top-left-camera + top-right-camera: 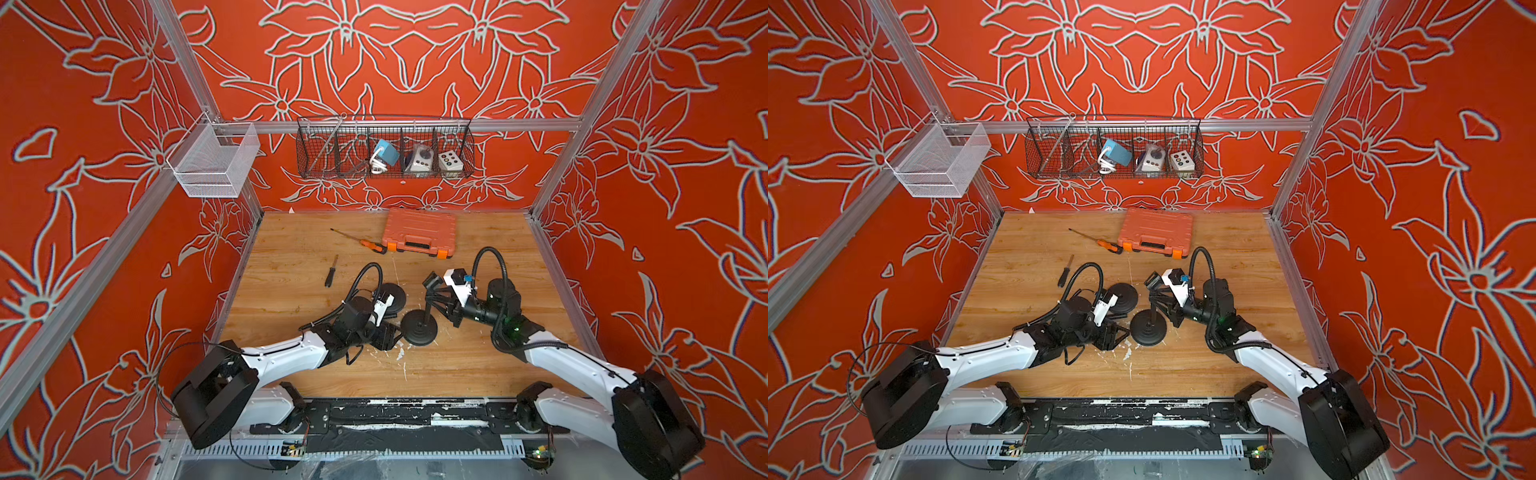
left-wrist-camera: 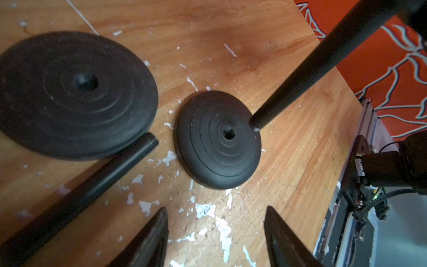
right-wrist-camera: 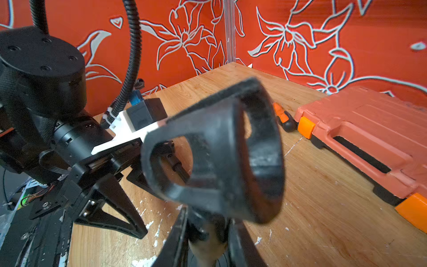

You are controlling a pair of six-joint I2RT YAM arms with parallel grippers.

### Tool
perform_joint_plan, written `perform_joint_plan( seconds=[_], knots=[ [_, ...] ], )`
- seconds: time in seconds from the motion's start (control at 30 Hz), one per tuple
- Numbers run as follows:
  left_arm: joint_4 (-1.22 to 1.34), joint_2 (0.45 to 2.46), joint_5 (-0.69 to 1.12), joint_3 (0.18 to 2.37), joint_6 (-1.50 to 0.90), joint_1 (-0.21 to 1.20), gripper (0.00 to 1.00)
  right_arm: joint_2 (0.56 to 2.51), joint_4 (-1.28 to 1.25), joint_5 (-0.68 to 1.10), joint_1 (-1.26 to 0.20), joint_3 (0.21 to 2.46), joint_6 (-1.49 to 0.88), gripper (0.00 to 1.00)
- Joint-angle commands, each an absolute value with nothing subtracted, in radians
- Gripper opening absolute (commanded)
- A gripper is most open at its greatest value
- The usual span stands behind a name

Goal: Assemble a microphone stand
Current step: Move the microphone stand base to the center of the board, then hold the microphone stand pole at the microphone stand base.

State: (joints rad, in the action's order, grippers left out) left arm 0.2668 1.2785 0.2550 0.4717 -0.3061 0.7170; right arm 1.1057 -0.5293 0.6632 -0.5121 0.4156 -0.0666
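Orange floral walls box in a scuffed wooden table [image 1: 457, 365] where two robot arms work on a microphone stand. Beyond the left claw [image 2: 216, 209], toward the back wall, a black screwdriver [image 1: 331, 271] lies unused. The left claw hangs released and empty, its fingers spread just short of the round base [image 2: 208, 159], apparently poised to steady that disc while the upright goes in. Just beyond this claw sit a spare base [image 2: 78, 92] and, just beside its rim, a spare pole [image 2: 92, 182] lying flat.

Between the two claws, the pole [image 2: 312, 67] slants down toward the base. Its tip is just beside the central socket [image 2: 228, 133] and not yet seated; whether it touches the ridged top cannot be told. The right claw [image 3: 208, 238] is clenched on that pole below the microphone clip [image 3: 215, 138], a grip that seems meant to leave the lower end free to find the hole. Past the right claw, an orange tool case [image 1: 419, 230] sits shut by the back wall. No brand, label or writing can be read on any part.
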Motion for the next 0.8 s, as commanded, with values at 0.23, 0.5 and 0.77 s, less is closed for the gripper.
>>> perform_joint_plan(
  seconds=[0.23, 0.5, 0.77],
  knots=[
    [0.492, 1.277, 0.316, 0.446, -0.096, 0.713, 0.63, 1.078, -0.678, 0.652, -0.544, 0.344, -0.021, 0.0],
    [0.477, 1.228, 0.306, 0.446, -0.02, 0.713, 0.64, 1.104, -0.701, 0.643, -0.563, 0.341, 0.008, 0.0],
    [0.502, 1.285, 0.322, 0.466, 0.01, 0.713, 0.64, 1.148, -0.747, 0.643, -0.576, 0.323, 0.032, 0.0]
  ],
)
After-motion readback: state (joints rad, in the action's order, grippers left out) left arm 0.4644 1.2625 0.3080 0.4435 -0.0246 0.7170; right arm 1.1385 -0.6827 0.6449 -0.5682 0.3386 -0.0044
